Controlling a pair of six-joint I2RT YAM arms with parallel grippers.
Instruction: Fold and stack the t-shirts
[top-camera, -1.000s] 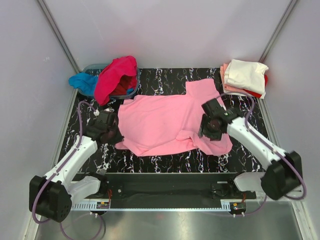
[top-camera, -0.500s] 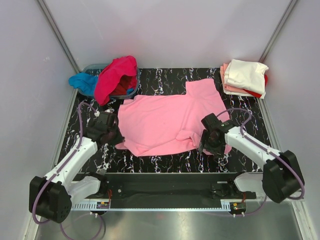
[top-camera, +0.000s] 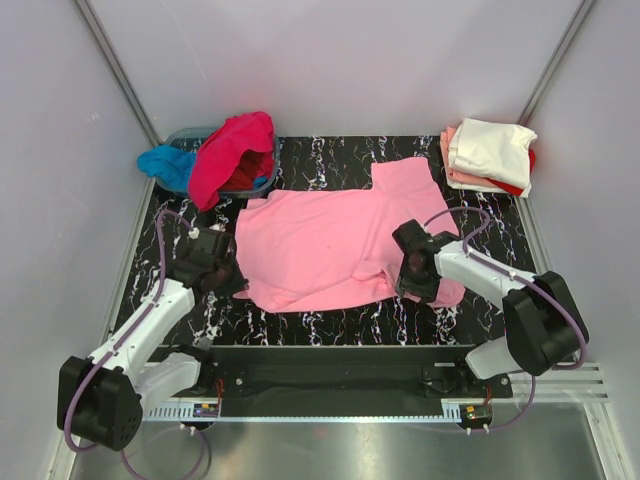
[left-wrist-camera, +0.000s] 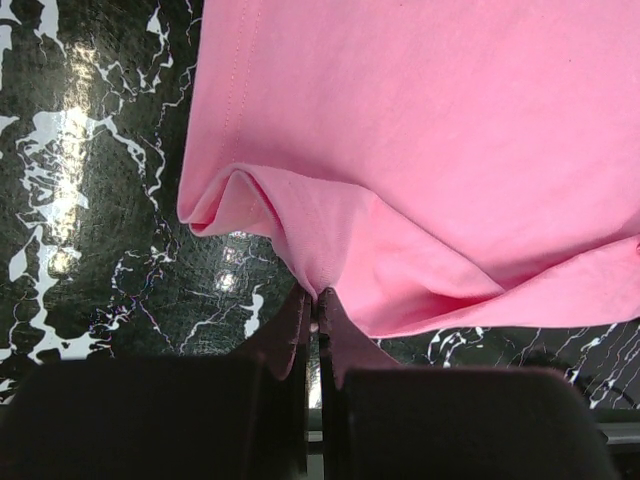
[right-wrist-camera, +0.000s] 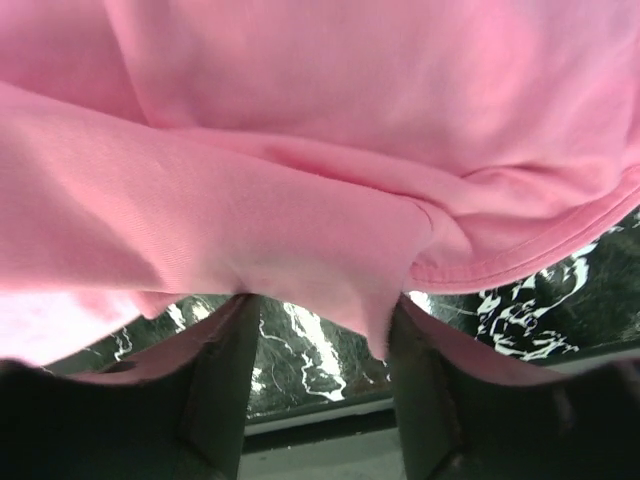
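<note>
A light pink t-shirt (top-camera: 330, 240) lies spread on the black marbled table (top-camera: 330, 325). My left gripper (top-camera: 228, 277) is shut on a pinch of its near left hem; the left wrist view shows the jaws closed on the cloth (left-wrist-camera: 317, 300), which bunches into a small fold (left-wrist-camera: 250, 195). My right gripper (top-camera: 415, 275) is open, fingers wide apart, low over a rumpled fold of the same shirt (right-wrist-camera: 300, 230) at its near right edge. The cloth hangs over the fingertips (right-wrist-camera: 235, 320), with nothing pinched.
A grey-blue basin (top-camera: 190, 135) at the back left holds a hot pink shirt (top-camera: 232, 155) and a bright blue one (top-camera: 165, 163). A folded stack (top-camera: 488, 155) sits at the back right, cream white on top of salmon and red. White walls enclose the table.
My right gripper has moved nearer and slightly left along the shirt's near right edge. My left gripper has held the hem corner in place.
</note>
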